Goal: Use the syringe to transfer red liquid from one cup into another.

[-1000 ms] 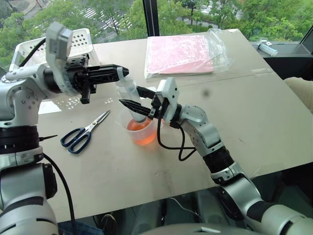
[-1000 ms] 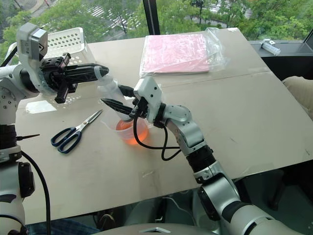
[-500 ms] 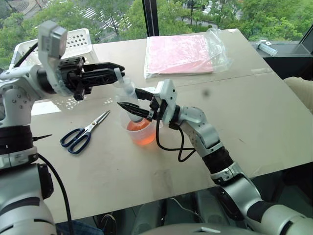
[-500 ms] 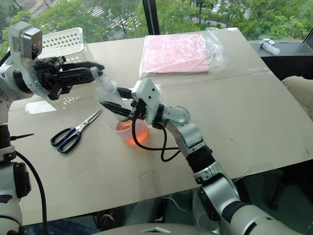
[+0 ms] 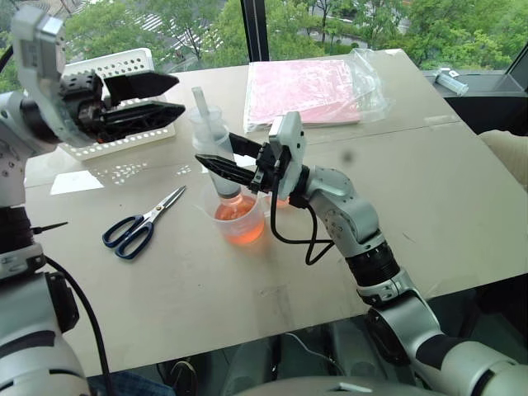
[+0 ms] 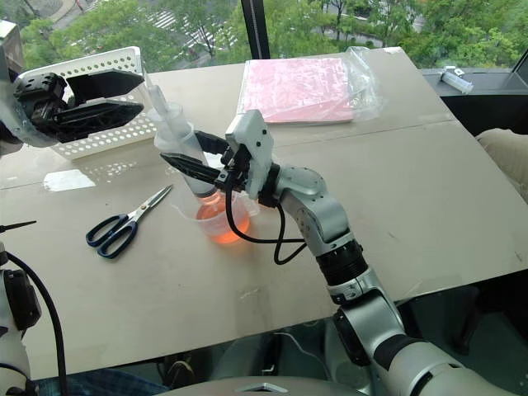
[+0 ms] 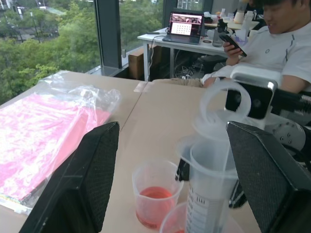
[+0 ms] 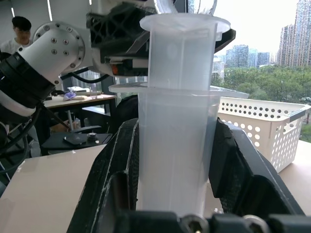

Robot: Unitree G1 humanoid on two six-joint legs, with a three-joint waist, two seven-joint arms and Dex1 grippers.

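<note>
My right gripper (image 5: 224,159) pinches the barrel of the syringe (image 5: 216,153), holding it nearly upright with its tip over the beaker (image 5: 239,216) of red liquid (image 5: 241,227). The white plunger (image 5: 199,101) sticks up out of the barrel. My left gripper (image 5: 157,97) hangs spread just beside the plunger, clear of it, in front of the white perforated basket (image 5: 124,66). The smaller cup (image 7: 154,199), with a little red liquid in it, stands just beyond the beaker. Blue-handled scissors (image 5: 142,223) lie on the table (image 5: 429,190) near the beaker, and a pink packet in clear plastic (image 5: 305,91) sits at the far side.
</note>
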